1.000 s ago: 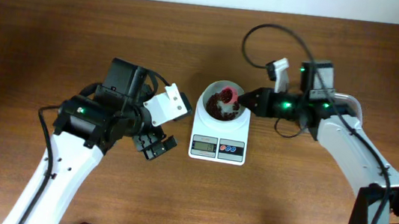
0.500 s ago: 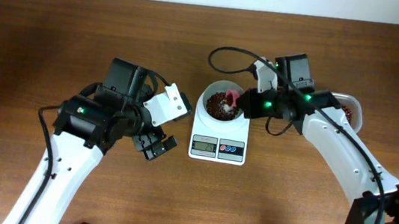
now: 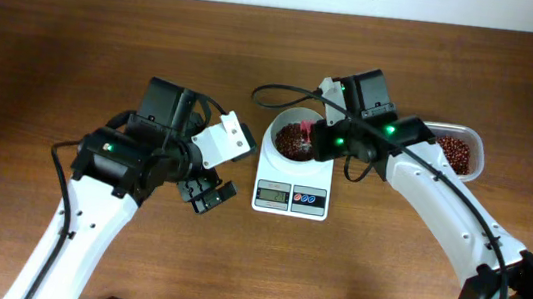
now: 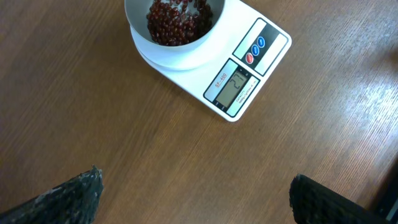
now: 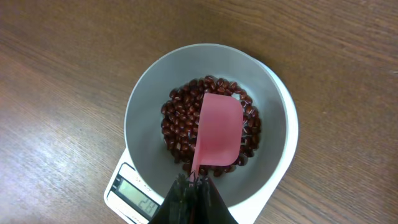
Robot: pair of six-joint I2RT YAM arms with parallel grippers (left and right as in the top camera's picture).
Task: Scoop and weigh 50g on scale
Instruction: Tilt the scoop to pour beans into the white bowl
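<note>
The white scale (image 3: 290,199) stands mid-table with its round bowl (image 3: 272,132) on top. Dark red-brown beans (image 5: 180,118) lie heaped in the bowl (image 5: 143,93). My right gripper (image 5: 196,183) is shut on the handle of a pink scoop (image 5: 219,137), which hangs just over the beans; no beans show on its pink face. From overhead the right gripper (image 3: 320,141) sits over the bowl's right side. My left gripper (image 3: 206,195) hovers left of the scale, open and empty. The left wrist view shows the scale (image 4: 249,68), its beans (image 4: 177,18), and the left gripper (image 4: 194,180) over bare wood.
A clear plastic tub (image 3: 473,169) holding more beans (image 3: 453,149) stands at the right, behind my right arm. A black cable (image 3: 283,91) loops above the bowl. The scale's display (image 5: 134,193) is lit just in front of the right gripper.
My right wrist has turned, keeping the scoop at the bowl's right side and uncovering the tub on the right. The left arm has not moved.
</note>
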